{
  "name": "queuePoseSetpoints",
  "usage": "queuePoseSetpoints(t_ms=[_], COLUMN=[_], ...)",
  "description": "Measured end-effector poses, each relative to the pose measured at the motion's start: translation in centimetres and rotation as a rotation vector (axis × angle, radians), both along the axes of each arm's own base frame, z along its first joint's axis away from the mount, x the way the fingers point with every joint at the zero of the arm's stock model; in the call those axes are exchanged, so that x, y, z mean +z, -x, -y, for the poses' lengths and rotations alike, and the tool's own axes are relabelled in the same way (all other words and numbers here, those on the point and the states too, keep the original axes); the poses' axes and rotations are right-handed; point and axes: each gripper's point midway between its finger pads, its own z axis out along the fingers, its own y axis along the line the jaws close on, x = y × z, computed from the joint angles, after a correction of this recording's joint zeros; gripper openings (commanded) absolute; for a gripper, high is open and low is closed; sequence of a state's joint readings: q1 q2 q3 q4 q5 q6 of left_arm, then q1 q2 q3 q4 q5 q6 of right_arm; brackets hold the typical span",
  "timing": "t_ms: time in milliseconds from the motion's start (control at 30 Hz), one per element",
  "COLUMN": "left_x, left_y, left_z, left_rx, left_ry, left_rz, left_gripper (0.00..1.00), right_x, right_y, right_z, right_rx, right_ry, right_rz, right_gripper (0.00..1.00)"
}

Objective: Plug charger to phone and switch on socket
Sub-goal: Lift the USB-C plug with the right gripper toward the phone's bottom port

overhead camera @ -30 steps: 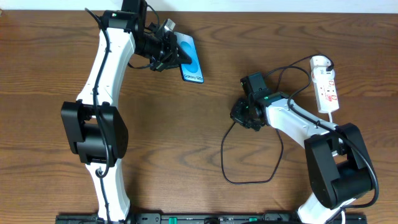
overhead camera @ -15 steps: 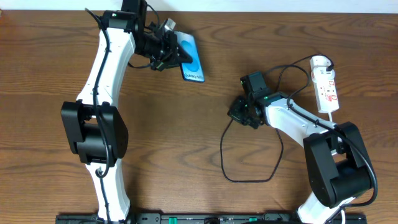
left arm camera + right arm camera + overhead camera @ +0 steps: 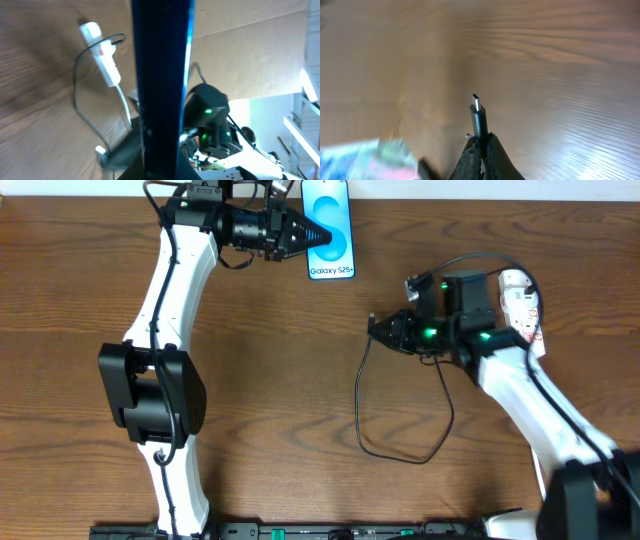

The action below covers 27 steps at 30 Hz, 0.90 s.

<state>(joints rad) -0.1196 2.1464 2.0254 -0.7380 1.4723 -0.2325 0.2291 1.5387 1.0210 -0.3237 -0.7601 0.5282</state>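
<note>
We have the slim rectangular phone with the bright blue swirl screen (image 3: 338, 252) clamped in the left claw (image 3: 300, 232) at the far edge of the brown wooden worktop (image 3: 250, 400). In the left wrist view it stands edge-on between the fingers, which are closed on its two flat faces. It looks to be held up off the wood, though we cannot tell for certain.

The phone is rigid, light and smooth. Glass faces are slippery, so we judge the grip is best kept across the faces and clear of the port end. A push from the plug could make it slide or pivot in the fingers.

The right claw (image 3: 383, 332) is shut on the charger, a thin black cable (image 3: 358, 408), just behind its small plug tip (image 3: 478, 115). The tip juts out sideways from the fingertips. It sits well apart from the phone.

The plug tip is stiff but small, and would bend or scrape if driven in crooked. The cable behind it is limp. It trails in a loose loop over the worktop, so it will drag rather than resist.

The short white power-strip socket (image 3: 520, 288) lies beside the right arm, partly hidden by it. Its switch needs a firm, short press.
</note>
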Motion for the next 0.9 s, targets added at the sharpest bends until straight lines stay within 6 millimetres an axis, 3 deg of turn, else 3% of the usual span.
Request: queuePoseSetpoints(t_ms=[167,367,667,900], left_x=[1.3,3.6,9.4,9.7], left_y=[-0.5,-0.9,1.9,2.1], left_z=[0.4,1.9,2.7,2.7], left_rx=[-0.017,-0.047,-0.07,-0.069], left_ry=[0.038,0.075,0.101,0.099], left_rz=[0.056,0.171,0.258,0.23], left_gripper=[0.07,0.07,0.07,0.07], right_x=[4.7,7.0,9.8,11.8], right_y=[2.3,2.8,2.6,2.1], right_z=[-1.3,-2.3,-3.1,-3.3], right_rx=[0.146,0.237,0.271,0.267], right_ry=[-0.082,-0.166,-0.267,-0.319], right_rz=[0.16,0.258,0.314,0.358], right_gripper=[0.01,0.01,0.01,0.01])
